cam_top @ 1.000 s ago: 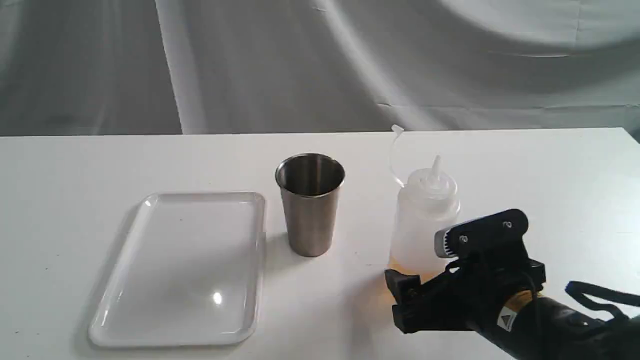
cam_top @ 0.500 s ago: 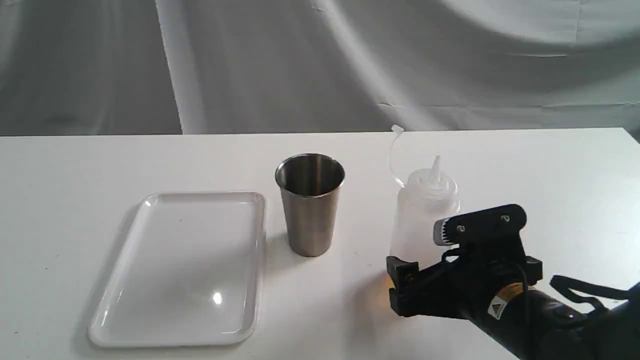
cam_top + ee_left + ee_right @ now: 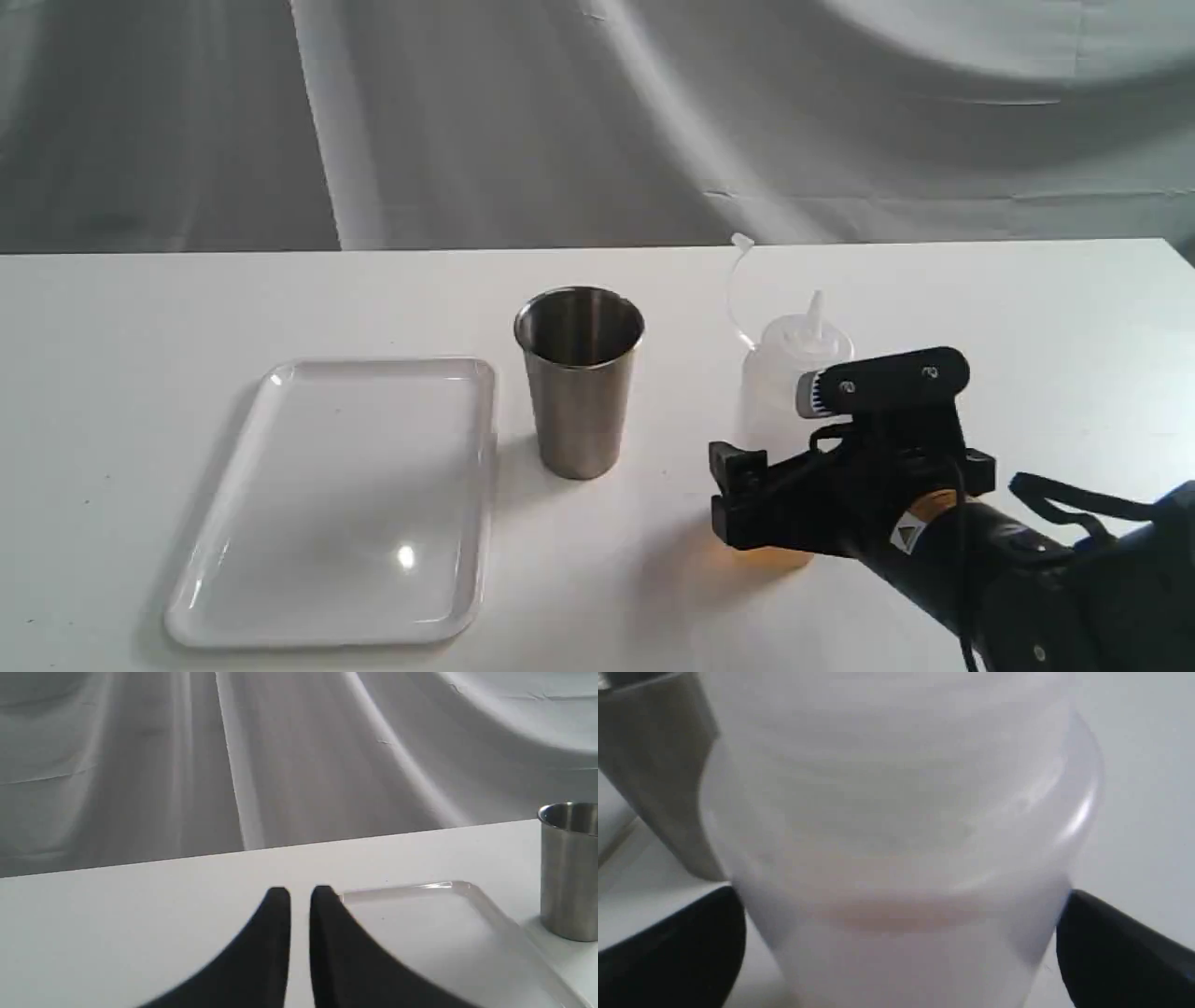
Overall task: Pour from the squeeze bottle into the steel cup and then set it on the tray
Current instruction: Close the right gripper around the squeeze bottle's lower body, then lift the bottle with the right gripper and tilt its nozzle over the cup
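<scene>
The squeeze bottle [image 3: 782, 369] stands upright on the table to the right of the steel cup [image 3: 579, 392], with amber liquid at its base. My right gripper [image 3: 773, 455] is open, low at the bottle's body, one finger on each side. Up close, the bottle [image 3: 896, 812] fills the space between the black fingers [image 3: 682, 947], and I cannot tell if they touch it. The cup [image 3: 649, 765] shows behind it. The white tray [image 3: 345, 495] lies left of the cup. My left gripper [image 3: 300, 896] is shut and holds nothing, beside the tray [image 3: 420, 933] and cup [image 3: 567, 872].
The white table [image 3: 140, 308] ends at a grey cloth backdrop [image 3: 467, 121] behind. The bottle's thin cap strap [image 3: 738, 280] arcs up toward the cup side. The right arm's black body [image 3: 1027, 579] covers the table's near right corner.
My right gripper has moved forward and slightly up, so its fingers now straddle the bottle's body and hide more of it. Bottle, cup and tray have stayed in place.
</scene>
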`<state>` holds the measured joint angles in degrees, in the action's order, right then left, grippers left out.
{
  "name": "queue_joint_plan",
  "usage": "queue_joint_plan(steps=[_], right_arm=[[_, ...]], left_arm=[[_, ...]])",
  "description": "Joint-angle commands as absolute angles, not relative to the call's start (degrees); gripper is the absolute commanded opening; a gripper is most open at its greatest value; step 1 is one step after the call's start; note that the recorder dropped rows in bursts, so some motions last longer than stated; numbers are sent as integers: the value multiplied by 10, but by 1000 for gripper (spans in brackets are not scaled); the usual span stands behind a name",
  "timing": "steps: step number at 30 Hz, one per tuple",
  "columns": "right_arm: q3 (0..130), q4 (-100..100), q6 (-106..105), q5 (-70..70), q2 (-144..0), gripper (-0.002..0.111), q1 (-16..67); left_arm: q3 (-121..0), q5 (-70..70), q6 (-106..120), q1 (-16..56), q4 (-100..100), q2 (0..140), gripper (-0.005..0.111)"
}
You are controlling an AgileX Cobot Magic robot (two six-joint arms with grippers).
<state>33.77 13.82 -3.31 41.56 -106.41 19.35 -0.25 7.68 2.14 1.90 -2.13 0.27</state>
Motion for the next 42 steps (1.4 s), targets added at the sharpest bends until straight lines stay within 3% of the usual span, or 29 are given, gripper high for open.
queue_joint_plan(steps=[1,11,20,24,37,42], right_arm=[[341,141,-33,409,-1064,88,195],[341,141,-33,409,-1064,78,194],[341,141,-31,406,-1064,43,194],[341,141,-31,401,-1054,35,194],[343,171,-37,363,-924,34,193],[393,149,-61,222,-889,34,171]], left_arm=[[0,76,20,22,-23,0,8],[0,76,20,22,-23,0,8],[0,76,20,22,-23,0,8],[0,76,20,22,-23,0,8],[0,76,18,22,-23,0,8],[0,76,18,22,-23,0,8]])
